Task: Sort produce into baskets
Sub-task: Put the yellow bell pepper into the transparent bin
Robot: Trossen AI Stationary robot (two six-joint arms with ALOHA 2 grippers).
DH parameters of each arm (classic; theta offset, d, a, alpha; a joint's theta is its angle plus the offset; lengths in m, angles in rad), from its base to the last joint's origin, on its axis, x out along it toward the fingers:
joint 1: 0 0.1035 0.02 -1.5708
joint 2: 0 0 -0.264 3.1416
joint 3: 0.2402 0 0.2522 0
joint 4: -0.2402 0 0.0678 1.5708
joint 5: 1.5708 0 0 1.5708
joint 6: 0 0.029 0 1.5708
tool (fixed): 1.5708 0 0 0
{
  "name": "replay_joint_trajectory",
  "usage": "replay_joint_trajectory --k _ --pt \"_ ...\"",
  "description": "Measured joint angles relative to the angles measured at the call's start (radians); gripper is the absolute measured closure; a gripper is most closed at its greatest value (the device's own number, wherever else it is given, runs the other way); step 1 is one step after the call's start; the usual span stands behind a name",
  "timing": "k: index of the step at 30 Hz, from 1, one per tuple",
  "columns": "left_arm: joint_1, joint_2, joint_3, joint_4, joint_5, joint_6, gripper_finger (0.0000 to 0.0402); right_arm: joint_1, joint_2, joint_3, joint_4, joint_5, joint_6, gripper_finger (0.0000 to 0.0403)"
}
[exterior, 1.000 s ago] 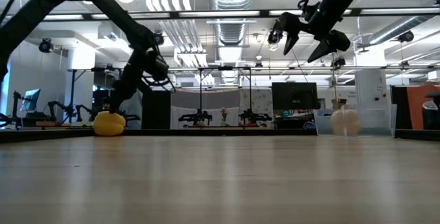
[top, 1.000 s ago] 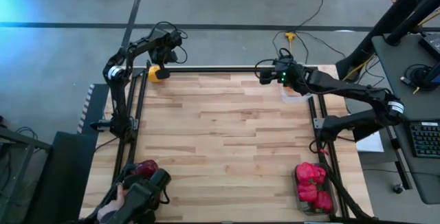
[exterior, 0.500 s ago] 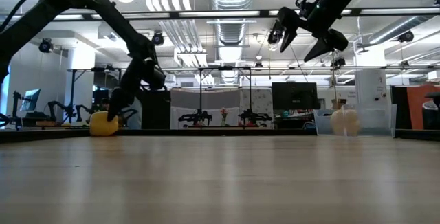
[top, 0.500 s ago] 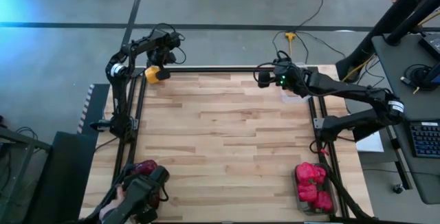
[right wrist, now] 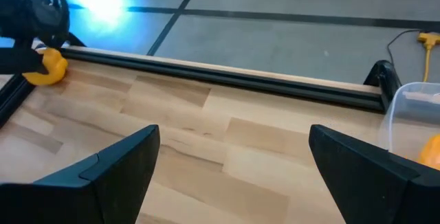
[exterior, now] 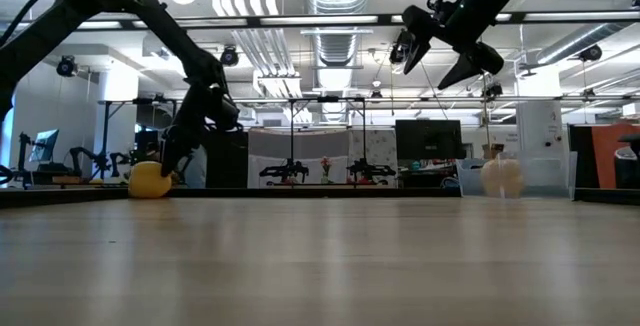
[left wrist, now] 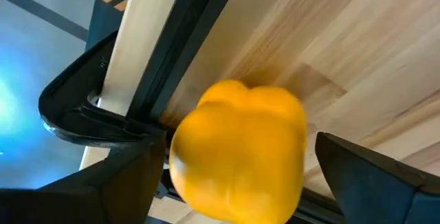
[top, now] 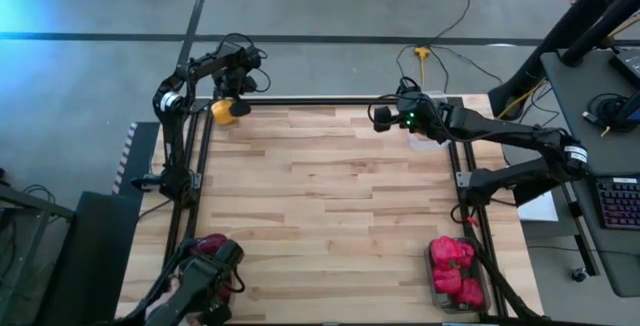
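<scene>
Two grippers at the wooden table [top: 330, 186], far edge; produce partly sorted.
Left gripper [top: 228, 94] is down at the table's far left corner, its fingers [left wrist: 130, 183] either side of a yellow pepper [left wrist: 237, 152] there; contact cannot be told. Right gripper [top: 382, 116], jaws wide and empty, hangs above the far edge beside the clear bin [top: 428, 136] holding a yellow fruit [right wrist: 431, 152]. Red peppers [top: 455, 266] fill the near right bin; dark red apples [top: 212, 246] sit at the near left corner.
</scene>
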Motion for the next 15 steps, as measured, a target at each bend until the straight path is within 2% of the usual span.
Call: replay_joint_trajectory --k 5,12,15 --pt "0.000 -0.001 0.000 -0.006 0.000 -0.010 0.0086 0.011 0.000 0.000 -0.002 -0.003 0.000 0.0037" --pt "0.000 -0.001 0.000 -0.022 0.000 -0.048 0.0175 0.029 0.000 0.000 -0.006 -0.003 0.000 0.0037" --pt "0.000 -0.001 0.000 -0.033 0.000 -0.075 0.0192 0.037 0.000 0.000 -0.006 -0.003 0.000 0.0037"
